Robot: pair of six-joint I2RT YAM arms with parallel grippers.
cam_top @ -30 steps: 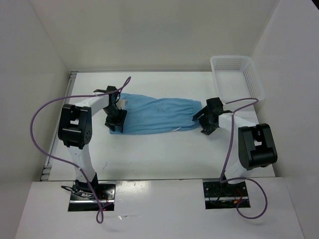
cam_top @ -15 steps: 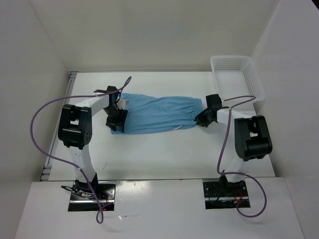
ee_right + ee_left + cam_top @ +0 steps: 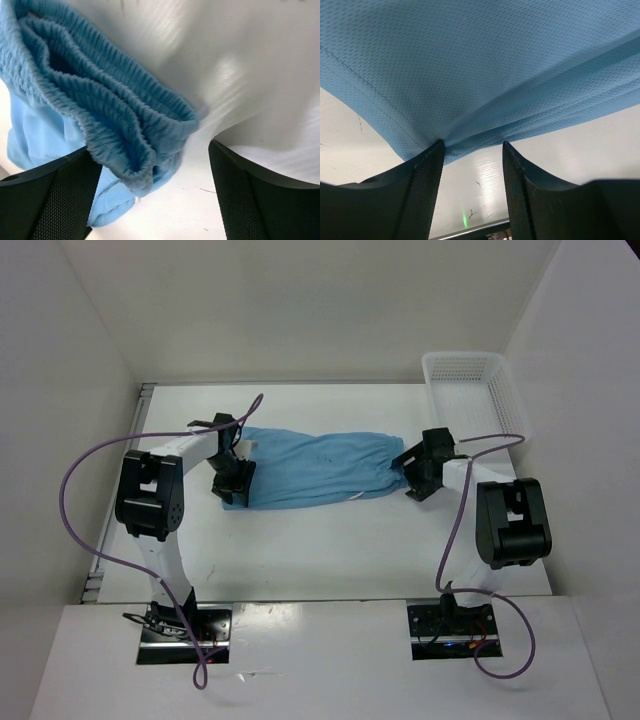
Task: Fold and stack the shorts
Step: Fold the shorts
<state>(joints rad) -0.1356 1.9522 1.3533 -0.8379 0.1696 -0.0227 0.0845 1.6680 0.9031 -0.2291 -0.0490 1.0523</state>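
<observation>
Left gripper [image 3: 232, 486]: jaws apart, tips at the puckered hem [image 3: 370, 107] of the shorts [image 3: 315, 468], which lie flat across the table [image 3: 330, 550], nearer its far edge. Right gripper [image 3: 410, 476]: jaws wide, straddling the bunched waistband [image 3: 115, 125], not clamped. Risk: closing may catch only some waistband layers, or the hem may slip, skewing the fold.

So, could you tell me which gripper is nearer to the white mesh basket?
Right. The right gripper is at the shorts' waistband end, close to the basket; the left gripper is at their opposite end.
</observation>
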